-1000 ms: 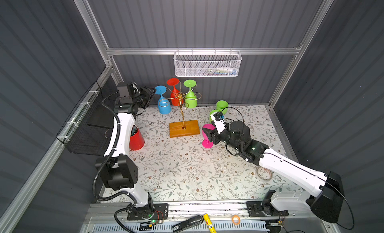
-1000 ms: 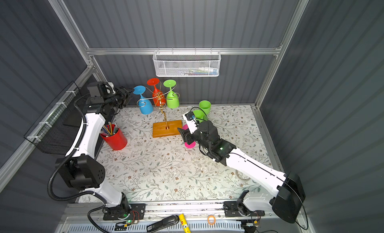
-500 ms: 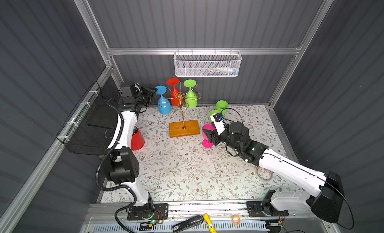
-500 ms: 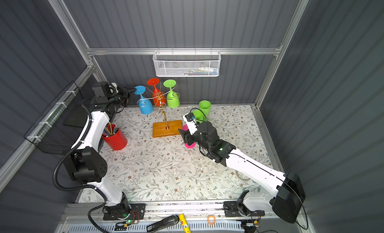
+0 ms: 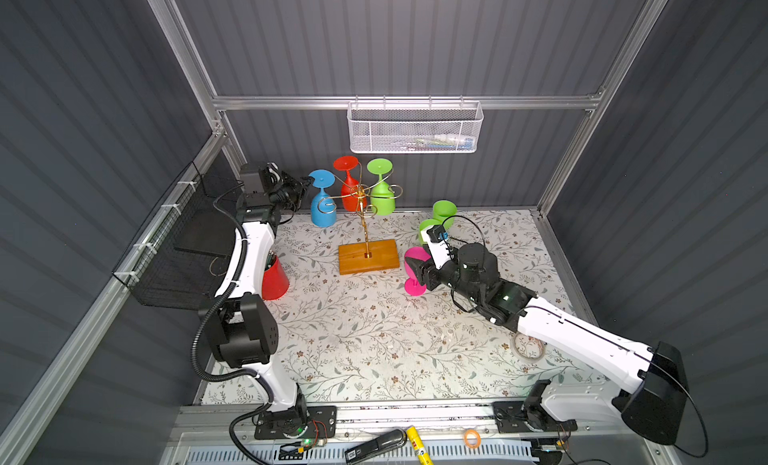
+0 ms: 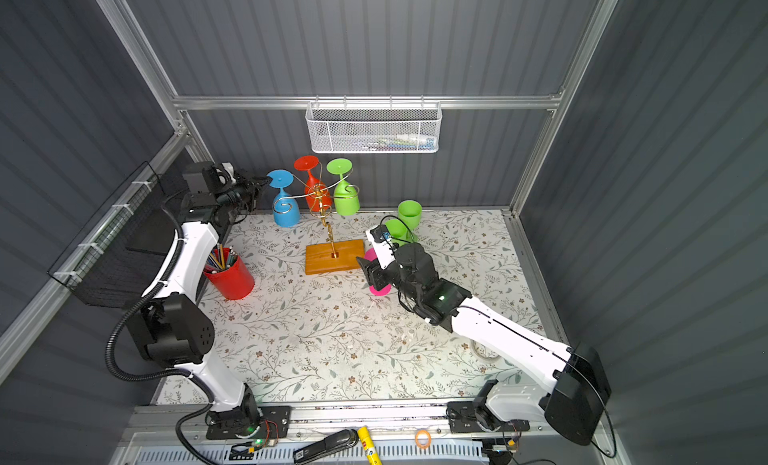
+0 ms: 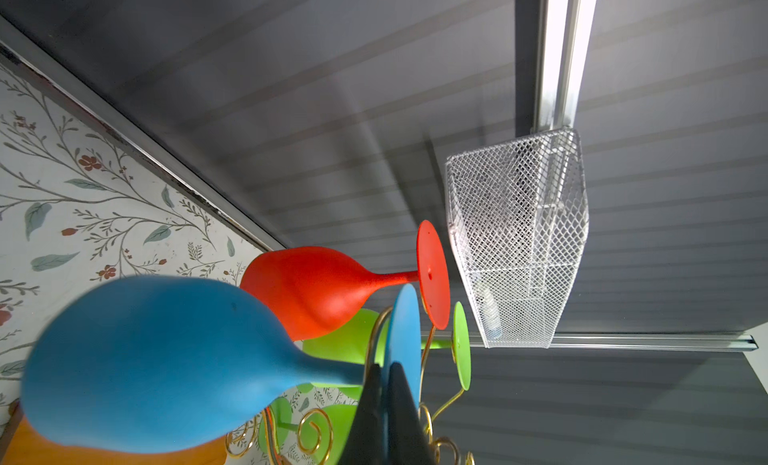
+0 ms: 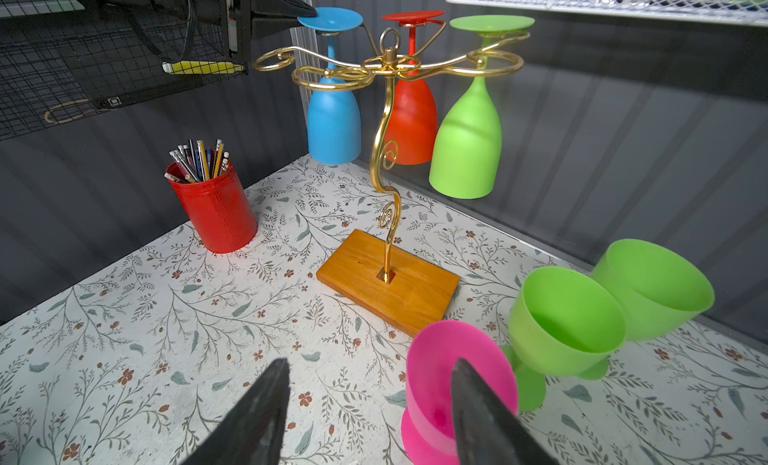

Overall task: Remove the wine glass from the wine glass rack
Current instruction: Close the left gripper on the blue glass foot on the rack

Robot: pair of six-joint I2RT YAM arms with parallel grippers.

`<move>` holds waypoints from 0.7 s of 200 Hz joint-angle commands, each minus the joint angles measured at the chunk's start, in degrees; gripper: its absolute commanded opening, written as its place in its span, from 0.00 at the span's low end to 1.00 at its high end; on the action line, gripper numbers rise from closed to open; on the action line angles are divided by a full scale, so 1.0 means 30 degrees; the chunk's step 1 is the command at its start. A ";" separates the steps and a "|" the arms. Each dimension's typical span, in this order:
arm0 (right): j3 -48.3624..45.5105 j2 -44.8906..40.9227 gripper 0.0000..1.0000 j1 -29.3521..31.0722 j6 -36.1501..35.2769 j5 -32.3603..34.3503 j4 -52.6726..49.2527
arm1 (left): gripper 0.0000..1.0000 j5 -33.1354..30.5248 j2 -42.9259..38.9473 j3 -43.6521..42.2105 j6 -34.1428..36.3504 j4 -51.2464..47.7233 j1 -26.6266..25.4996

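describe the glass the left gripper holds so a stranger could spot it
Find the gold rack near the back wall. Of three glasses hanging upside down, it is the blue glass, leftmost, beside the red glass and green glass.

— What are the arms like?
— The left arm and the right arm wear white shells with black joints.
— Cables?
— A black ribbed hose runs on the left one; a small green light glows on the right. The right pincer has dark tapered fingers.
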 commanded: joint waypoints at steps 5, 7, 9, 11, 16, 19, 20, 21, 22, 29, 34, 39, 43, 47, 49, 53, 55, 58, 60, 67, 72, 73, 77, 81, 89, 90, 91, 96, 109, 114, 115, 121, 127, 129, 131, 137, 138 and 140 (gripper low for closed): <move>0.0019 -0.0010 0.63 0.0115 0.0161 0.0282 -0.0002 | 0.01 0.0212 -0.0162 0.0325 0.0290 -0.0046 0.0122; 0.0034 -0.0024 0.63 0.0109 0.0161 0.0272 -0.0008 | 0.00 0.0205 -0.0151 0.0359 0.0294 -0.0043 0.0122; 0.0023 -0.0050 0.63 0.0123 0.0147 0.0284 0.0006 | 0.00 0.0211 -0.0148 0.0353 0.0303 -0.0064 0.0122; 0.0020 -0.0020 0.63 0.0111 0.0136 0.0294 -0.0006 | 0.00 0.0198 -0.0147 0.0359 0.0312 -0.0055 0.0122; 0.0020 -0.0031 0.63 0.0132 0.0130 0.0323 -0.0009 | 0.00 0.0213 -0.0147 0.0410 0.0321 -0.0082 0.0122; 0.0034 -0.0030 0.63 0.0144 0.0132 0.0326 -0.0009 | 0.00 0.0208 -0.0158 0.0412 0.0325 -0.0087 0.0122; 0.0041 -0.0015 0.63 0.0140 0.0132 0.0326 -0.0009 | 0.00 0.0205 -0.0153 0.0435 0.0325 -0.0094 0.0122; 0.0045 -0.0007 0.63 0.0153 0.0117 0.0327 -0.0024 | 0.00 0.0189 -0.0150 0.0447 0.0325 -0.0097 0.0122; 0.0032 -0.0018 0.63 0.0160 0.0125 0.0327 -0.0017 | 0.00 0.0196 -0.0149 0.0452 0.0325 -0.0084 0.0122; 0.0020 -0.0046 0.62 0.0139 0.0132 0.0349 -0.0009 | 0.00 0.0191 -0.0147 0.0486 0.0325 -0.0100 0.0122; 0.0019 -0.0014 0.63 0.0139 0.0132 0.0370 -0.0024 | 0.00 0.0198 -0.0169 0.0520 0.0303 -0.0079 0.0122; 0.0021 -0.0033 0.62 0.0139 0.0128 0.0356 -0.0038 | 0.00 0.0200 -0.0160 0.0550 0.0320 -0.0098 0.0122; 0.0019 -0.0042 0.62 0.0144 0.0124 0.0356 -0.0024 | 0.00 0.0177 -0.0163 0.0552 0.0281 -0.0075 0.0123; 0.0019 -0.0043 0.62 0.0139 0.0132 0.0383 -0.0010 | 0.00 0.0190 -0.0170 0.0550 0.0293 -0.0114 0.0122; 0.0004 -0.0055 0.62 0.0152 0.0132 0.0385 -0.0010 | 0.00 0.0185 -0.0175 0.0547 0.0288 -0.0111 0.0122; 0.0013 -0.0053 0.62 0.0156 0.0132 0.0385 -0.0009 | 0.00 0.0154 -0.0176 0.0581 0.0281 -0.0099 0.0122; 0.0018 -0.0057 0.62 0.0156 0.0132 0.0385 -0.0009 | 0.00 0.0147 -0.0191 0.0599 0.0285 -0.0100 0.0122; 0.0019 -0.0058 0.62 0.0139 0.0132 0.0385 -0.0009 | 0.00 0.0145 -0.0204 0.0600 0.0294 -0.0101 0.0122; 0.0019 -0.0051 0.62 0.0145 0.0125 0.0407 -0.0031 | 0.00 0.0144 -0.0205 0.0581 0.0295 -0.0086 0.0122; 0.0019 -0.0055 0.62 0.0137 0.0132 0.0417 -0.0031 | 0.00 0.0121 -0.0235 0.0602 0.0275 -0.0092 0.0122; 0.0019 -0.0037 0.62 0.0139 0.0132 0.0431 -0.0034 | 0.00 0.0095 -0.0264 0.0601 0.0284 -0.0078 0.0127; 0.0019 -0.0033 0.62 0.0138 0.0132 0.0423 -0.0036 | 0.00 0.0090 -0.0264 0.0603 0.0275 -0.0075 0.0124; 0.0028 -0.0015 0.62 0.0152 0.0132 0.0422 -0.0004 | 0.00 0.0086 -0.0294 0.0586 0.0276 -0.0073 0.0122; 0.0020 -0.0016 0.62 0.0160 0.0158 0.0404 -0.0009 | 0.00 0.0080 -0.0294 0.0596 0.0274 -0.0060 0.0136; 0.0019 -0.0022 0.62 0.0168 0.0159 0.0404 0.0014 | 0.00 0.0111 -0.0323 0.0600 0.0256 -0.0067 0.0122; 0.0019 -0.0026 0.62 0.0167 0.0160 0.0394 0.0017 | 0.00 0.0099 -0.0338 0.0573 0.0246 -0.0040 0.0122; 0.0019 -0.0013 0.62 0.0167 0.0175 0.0405 0.0033 | 0.00 0.0092 -0.0345 0.0560 0.0242 -0.0041 0.0122; -0.0007 0.0023 0.62 0.0177 0.0190 0.0386 0.0046 | 0.00 0.0051 -0.0380 0.0568 0.0224 -0.0019 0.0122; 0.0019 0.0029 0.62 0.0195 0.0205 0.0389 0.0078 | 0.00 0.0066 -0.0491 0.0444 0.0115 0.0229 0.0122; 0.0019 0.0022 0.62 0.0195 0.0212 0.0435 0.0078 | 0.00 0.0074 -0.0534 0.0450 0.0090 0.0276 0.0122; 0.0019 0.0040 0.62 0.0195 0.0216 0.0425 0.0078 | 0.00 0.0065 -0.0546 0.0454 0.0090 0.0293 0.0122; 0.0019 0.0001 0.62 0.0224 0.0219 0.0443 0.0078 | 0.00 0.0057 -0.0594 0.0443 0.0047 0.0322 0.0118; 0.0026 -0.0017 0.62 0.0228 0.0191 0.0446 0.0107 | 0.00 0.0028 -0.0617 0.0461 0.0021 0.0375 0.0122; 0.0021 -0.0004 0.62 0.0248 0.0183 0.0444 0.0122 | 0.00 0.0027 -0.0616 0.0473 0.0015 0.0392 0.0122; 0.0042 -0.0023 0.62 0.0267 0.0174 0.0437 0.0133 | 0.00 0.0027 -0.0638 0.0477 -0.0009 0.0433 0.0122; 0.0048 -0.0035 0.62 0.0254 0.0161 0.0429 0.0137 | 0.00 0.0007 -0.0653 0.0495 -0.0017 0.0499 0.0122; 0.0048 -0.0032 0.62 0.0254 0.0161 0.0436 0.0152 | 0.00 0.0002 -0.0664 0.0506 -0.0007 0.0507 0.0122; 0.0048 -0.0037 0.62 0.0254 0.0161 0.0449 0.0163 | 0.00 -0.0023 -0.0650 0.0499 -0.0022 0.0513 0.0136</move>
